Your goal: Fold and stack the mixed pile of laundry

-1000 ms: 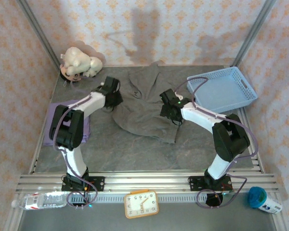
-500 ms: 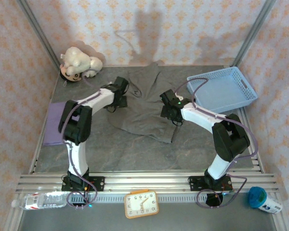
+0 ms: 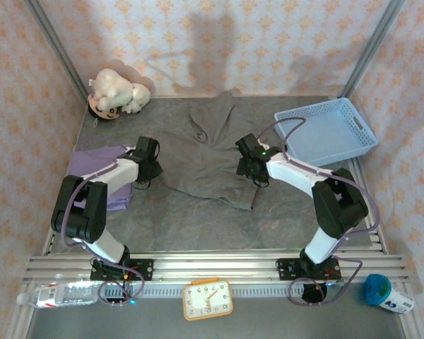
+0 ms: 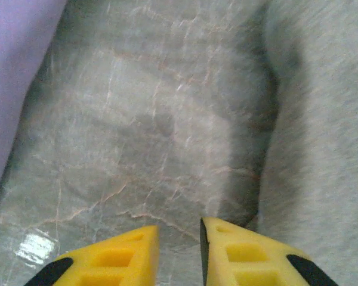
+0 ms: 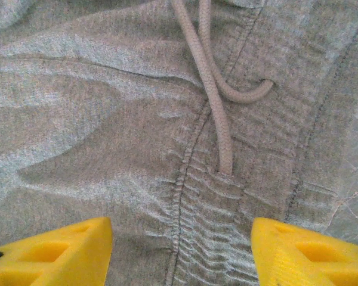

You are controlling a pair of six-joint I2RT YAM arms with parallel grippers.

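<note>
the purple shirt [image 3: 92, 159] seems folded at the left; the grey garment [image 3: 205, 159] lies spread in the middle, not yet folded or stacked. the left gripper [image 4: 179, 229] is nearly closed and empty, and the right gripper [image 5: 182, 232] hangs partly open over the grey garment.

White plush toy [image 3: 116, 93] at 11 o'clock, back corner of the table, close to the wall. Light blue lattice basket [image 3: 325, 134] at 2 o'clock, upright, set askew near the right edge. Tabletop [image 3: 198, 219] is grey, marble-look, with pale veins. Aluminium rail [image 3: 212, 265] runs along the 6 o'clock edge. On the ledge past the rail: orange-framed clock [image 3: 207, 299] with a white face, lying flat at 6 o'clock; clear plastic bottle [image 3: 60, 293] on its side at 7 o'clock; white cup with a blue lid [image 3: 385, 292] at 5 o'clock. Peach patterned wallpaper [image 3: 268, 42] covers the back and side walls. Slanted metal posts [image 3: 56, 56] stand at the 11 and 1 o'clock corners.
</note>
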